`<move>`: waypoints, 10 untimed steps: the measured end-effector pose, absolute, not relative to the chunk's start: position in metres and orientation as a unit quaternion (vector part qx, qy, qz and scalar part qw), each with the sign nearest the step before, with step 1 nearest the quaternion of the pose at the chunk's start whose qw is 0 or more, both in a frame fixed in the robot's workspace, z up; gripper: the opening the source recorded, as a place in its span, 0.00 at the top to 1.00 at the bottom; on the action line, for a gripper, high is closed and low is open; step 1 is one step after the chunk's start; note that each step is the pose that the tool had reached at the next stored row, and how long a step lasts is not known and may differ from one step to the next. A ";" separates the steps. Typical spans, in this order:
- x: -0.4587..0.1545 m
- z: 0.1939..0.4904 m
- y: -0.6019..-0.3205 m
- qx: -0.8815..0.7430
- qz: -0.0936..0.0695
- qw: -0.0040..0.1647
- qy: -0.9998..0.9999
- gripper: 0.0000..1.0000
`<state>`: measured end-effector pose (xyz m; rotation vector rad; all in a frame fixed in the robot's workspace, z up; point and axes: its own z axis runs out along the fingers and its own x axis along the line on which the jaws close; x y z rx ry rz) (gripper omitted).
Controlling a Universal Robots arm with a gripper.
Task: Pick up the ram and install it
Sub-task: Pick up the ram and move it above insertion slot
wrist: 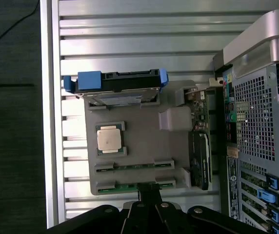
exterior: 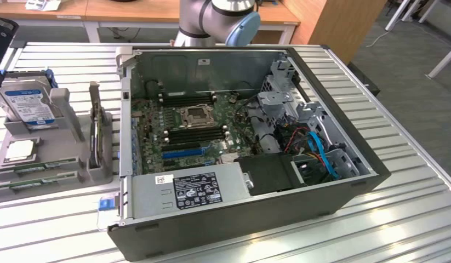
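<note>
Two ram sticks, narrow green boards, lie in the slots of a grey holder (wrist: 144,141) on the table. They are the ram (wrist: 132,166) and a second one (wrist: 129,185) beside it, at the holder's near end in the exterior view (exterior: 35,167). My gripper (wrist: 148,189) hangs high above that end of the holder, its fingers shut together with nothing between them. The dark head of my gripper (exterior: 0,33) is at the exterior view's left edge. The open computer case (exterior: 247,142) shows the motherboard with black memory slots (exterior: 199,131).
The holder also carries a blue-labelled hard drive (exterior: 28,104), a square silver processor (exterior: 19,150) and an upright card (exterior: 97,137). The case wall (exterior: 125,126) stands right beside the holder. The table's slatted top (exterior: 50,230) ends at an edge (wrist: 49,122).
</note>
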<state>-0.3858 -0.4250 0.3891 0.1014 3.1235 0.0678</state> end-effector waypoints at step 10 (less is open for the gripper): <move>-0.386 0.389 -0.425 0.011 0.022 0.007 1.000 0.90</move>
